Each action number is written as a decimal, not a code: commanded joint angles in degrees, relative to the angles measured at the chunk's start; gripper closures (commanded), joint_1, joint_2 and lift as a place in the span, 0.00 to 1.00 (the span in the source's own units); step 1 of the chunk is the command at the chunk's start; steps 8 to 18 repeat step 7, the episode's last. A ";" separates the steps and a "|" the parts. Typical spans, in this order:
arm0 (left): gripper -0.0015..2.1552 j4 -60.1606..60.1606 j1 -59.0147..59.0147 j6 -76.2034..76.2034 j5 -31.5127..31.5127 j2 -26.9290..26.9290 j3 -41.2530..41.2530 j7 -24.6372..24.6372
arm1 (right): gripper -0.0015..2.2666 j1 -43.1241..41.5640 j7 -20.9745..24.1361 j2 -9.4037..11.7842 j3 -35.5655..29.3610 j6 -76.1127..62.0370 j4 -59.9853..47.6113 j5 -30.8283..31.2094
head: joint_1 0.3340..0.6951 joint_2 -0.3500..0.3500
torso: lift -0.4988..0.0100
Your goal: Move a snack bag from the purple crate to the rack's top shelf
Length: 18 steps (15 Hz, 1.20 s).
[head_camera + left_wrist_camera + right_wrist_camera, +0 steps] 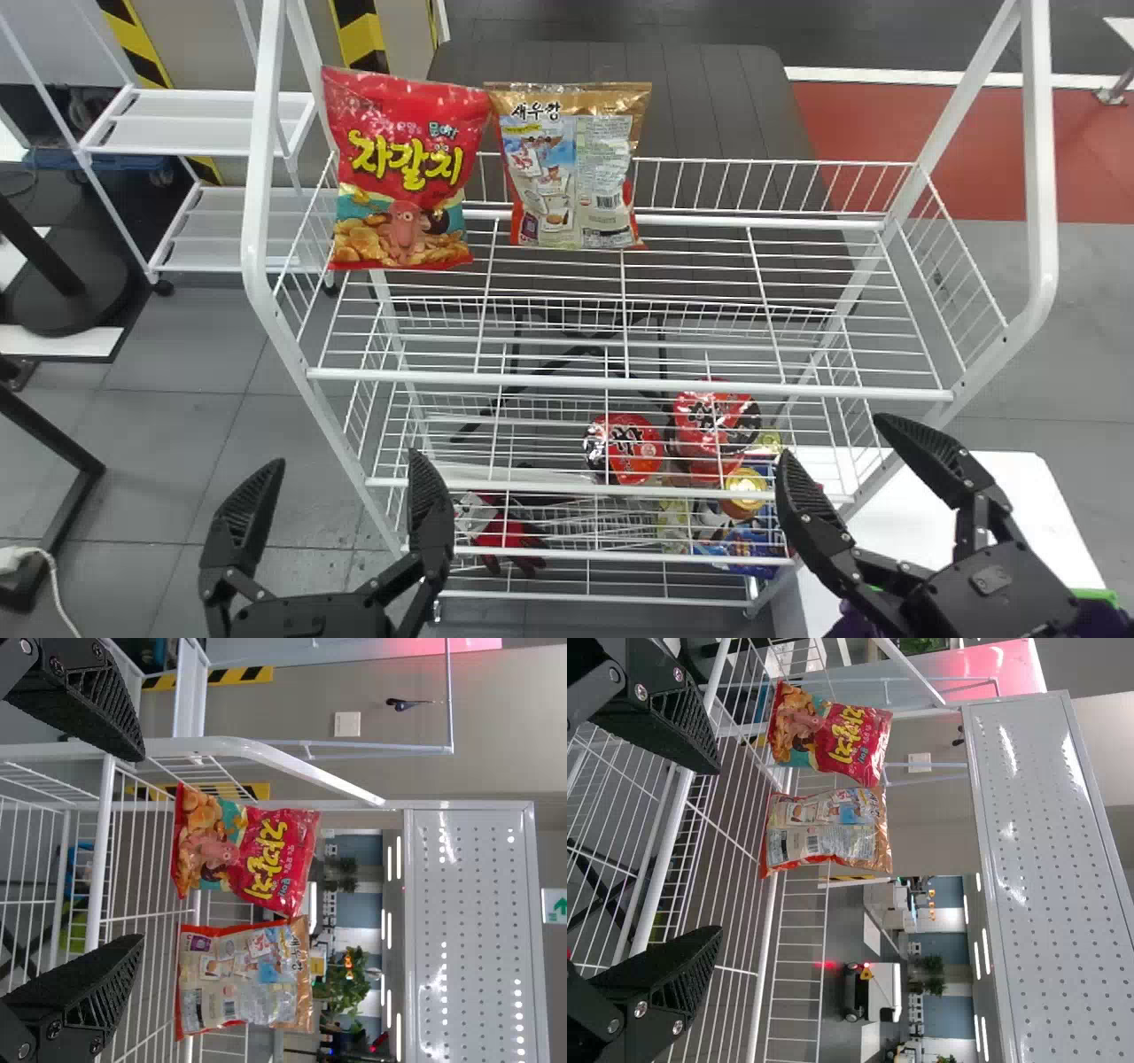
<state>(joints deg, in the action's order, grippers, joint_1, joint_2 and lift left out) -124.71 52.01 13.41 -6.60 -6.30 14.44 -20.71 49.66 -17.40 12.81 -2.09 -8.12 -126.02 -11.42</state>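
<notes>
Head view: left tool point(342, 461) and right tool point(834, 438) gape wide, snack bags point(406, 173) upright toward the top shelf's point(620, 384) rear, likely saving room.

Two snack bags point(403, 190) stand side by side, left on the top shelf point(620, 384).

Black fingers spread wide, the right gripper point(833, 438) points toward a white wire shelf point(732, 904), where two snack bags stand upright side by side: a red bag with yellow lettering point(852, 746) and, on its right, a bag with a gold top edge point(833, 828). A perforated metal panel point(1045, 868) looms above, while a white wheeled machine point(883, 992) and green plants point(932, 964) occupy the room beyond.
</notes>
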 commanded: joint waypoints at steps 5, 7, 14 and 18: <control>0.04 -0.09 0.11 0.34 0.72 -0.20 -0.28 0.76 | 0.09 0.09 0.00 -0.07 -0.10 0.00 -0.01 0.00 | 1.00 0.47 | 0.98; 0.04 -0.18 0.11 0.34 0.80 -0.20 -0.28 0.67 | 0.09 0.09 0.00 0.02 -0.28 0.00 -0.01 0.00 | 1.00 0.47 | 0.98; 0.04 -0.18 0.11 0.34 0.80 -0.20 -0.28 0.67 | 0.09 0.09 0.00 0.02 -0.28 0.00 -0.01 0.00 | 1.00 0.47 | 0.98; 0.04 -0.18 0.11 0.34 0.80 -0.20 -0.28 0.67 | 0.09 0.09 0.00 0.02 -0.28 0.00 -0.01 0.00 | 1.00 0.47 | 0.98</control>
